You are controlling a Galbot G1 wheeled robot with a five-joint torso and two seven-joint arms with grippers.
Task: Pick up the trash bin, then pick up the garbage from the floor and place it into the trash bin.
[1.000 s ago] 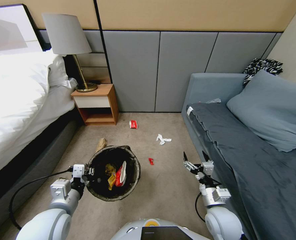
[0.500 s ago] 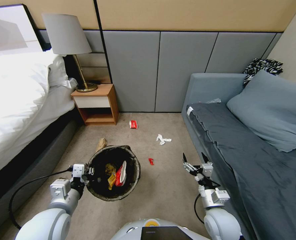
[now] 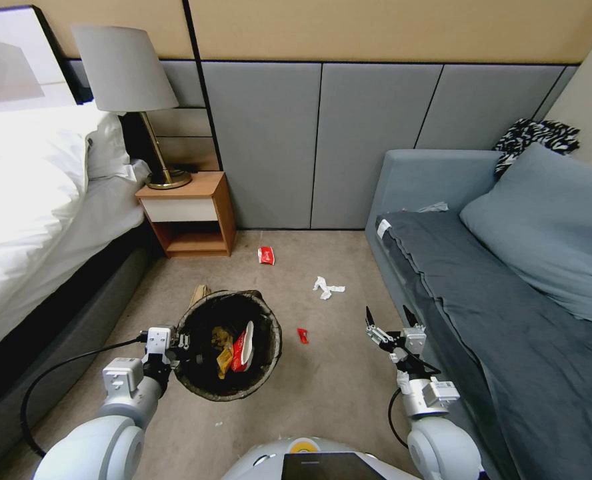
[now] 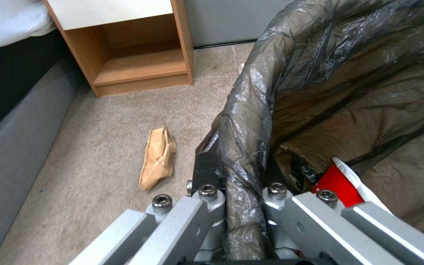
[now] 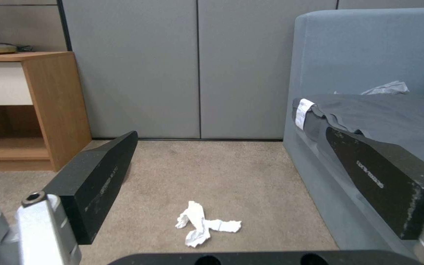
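Two grippers: the left gripper point(image 3: 184, 345) pinches the bin point(image 3: 228, 345) by its rim, keeping it off the floor point(image 3: 336, 380). The right gripper point(image 3: 391, 317), fingers wide, faces the tissue point(image 5: 203, 223).

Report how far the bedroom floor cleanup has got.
Done: the left gripper is clamped on the trash bin rim, with red and yellow wrappers already inside. In hand: the right gripper is open and empty. Left on the carpet: white tissue, red packet, red scrap, brown paper.
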